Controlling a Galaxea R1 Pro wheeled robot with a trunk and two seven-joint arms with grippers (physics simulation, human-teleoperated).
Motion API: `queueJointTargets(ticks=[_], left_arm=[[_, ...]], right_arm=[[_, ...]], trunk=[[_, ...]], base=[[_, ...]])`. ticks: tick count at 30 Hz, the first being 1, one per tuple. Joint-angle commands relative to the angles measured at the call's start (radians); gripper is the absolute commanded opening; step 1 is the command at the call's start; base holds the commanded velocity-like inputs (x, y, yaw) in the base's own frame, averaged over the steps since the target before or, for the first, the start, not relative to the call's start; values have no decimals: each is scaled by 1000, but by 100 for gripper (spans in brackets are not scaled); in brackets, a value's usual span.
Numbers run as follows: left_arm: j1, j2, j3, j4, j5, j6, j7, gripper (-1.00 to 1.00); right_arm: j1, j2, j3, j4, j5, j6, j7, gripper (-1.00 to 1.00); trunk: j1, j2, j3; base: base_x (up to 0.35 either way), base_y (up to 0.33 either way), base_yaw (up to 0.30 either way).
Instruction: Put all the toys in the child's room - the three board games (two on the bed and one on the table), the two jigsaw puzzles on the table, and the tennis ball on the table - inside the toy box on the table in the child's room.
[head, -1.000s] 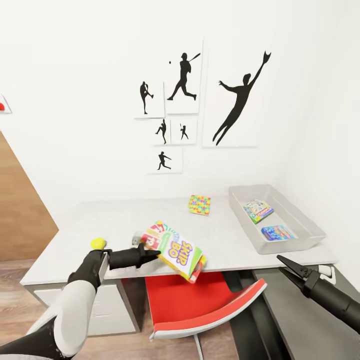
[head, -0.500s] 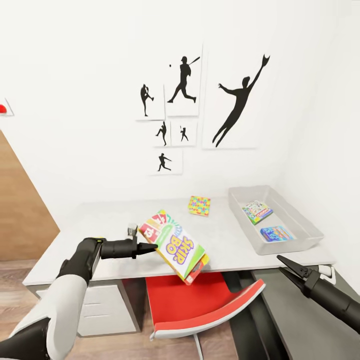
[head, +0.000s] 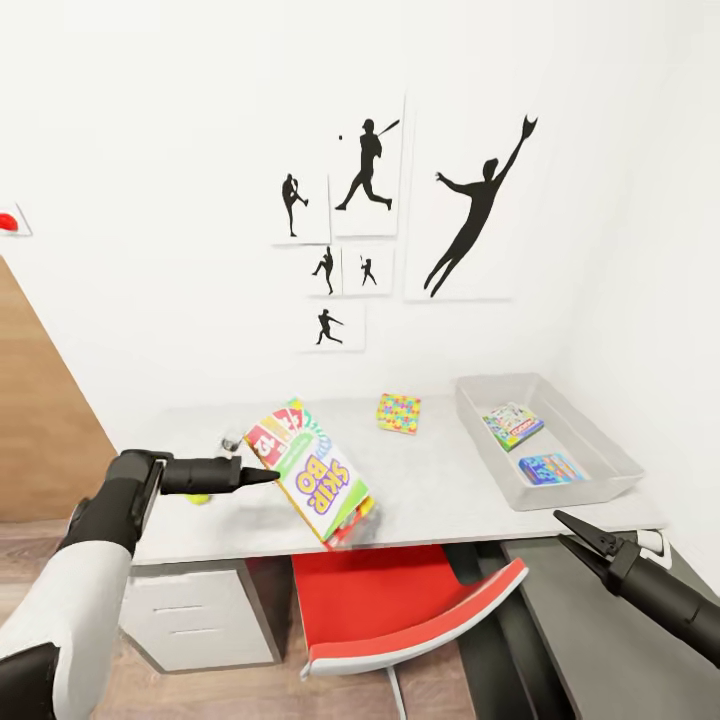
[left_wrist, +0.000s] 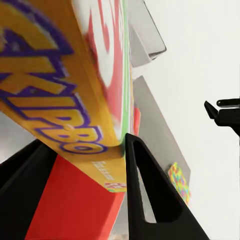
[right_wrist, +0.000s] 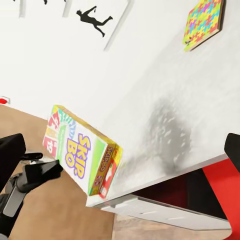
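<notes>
Since a second ago my left arm had lifted and reached level over the pale grey tabletop. Its left gripper pinched the tilted yellow-and-green Skip-Bo board game box by its left long edge, above the front edge. I kept the right gripper open, low beside the shallow grey toy box.

Tabletop, pale grey: one jigsaw puzzle near the wall; grey toy box at right end; tennis ball at left.
</notes>
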Motion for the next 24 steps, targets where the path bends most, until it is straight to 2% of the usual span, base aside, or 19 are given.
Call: queueJointTargets(ticks=[1, 3, 4, 5, 9, 11, 12, 14, 16, 24], left_arm=[[-1, 20, 1, -5, 17, 10, -11, -100], [1, 53, -5, -10, 102, 9, -11, -100], [4, 69, -18, -13, 152, 9, -11, -100], [5, 86, -47, -16, 201, 9, -11, -100], [10, 156, -238, -38, 396, 10, -11, -100], [15, 180, -312, -55, 503, 10, -11, -100], [16, 189, -338, -60, 542, 11, -11, -100], [18, 200, -374, -65, 582, 10, -11, -100], [19, 206, -390, -68, 599, 7, -11, -100], [31, 210, -401, -98, 612, -12, -11, -100]], right_arm=[[-1, 0, -1, 0, 5, 5, 7, 100], [-1, 0, -1, 0, 5, 5, 7, 100], [-1, 0, -1, 0, 5, 5, 7, 100], [-1, 0, -1, 0, 5, 5, 7, 100], [-1, 1, -1, 0, 5, 5, 7, 100], [-1, 1, -1, 0, 5, 5, 7, 100], [-1, 2, -1, 0, 5, 5, 7, 100], [-1, 2, -1, 0, 5, 5, 7, 100], [-1, 2, -1, 0, 5, 5, 7, 100], [-1, 3, -1, 0, 4, 5, 7, 100]], trunk=[[-3, 6, 1], [-11, 20, 8], [-15, 27, 11], [-19, 34, 14], [-34, 62, 26], [-42, 76, 33], [-46, 83, 36], [-53, 97, 42], [-61, 111, 48], [-65, 118, 52]], base=[[0, 0, 0], [0, 0, 0], [0, 0, 0], [0, 0, 0], [0, 0, 0], [0, 0, 0], [0, 0, 0], [0, 0, 0], [0, 0, 0], [0, 0, 0]])
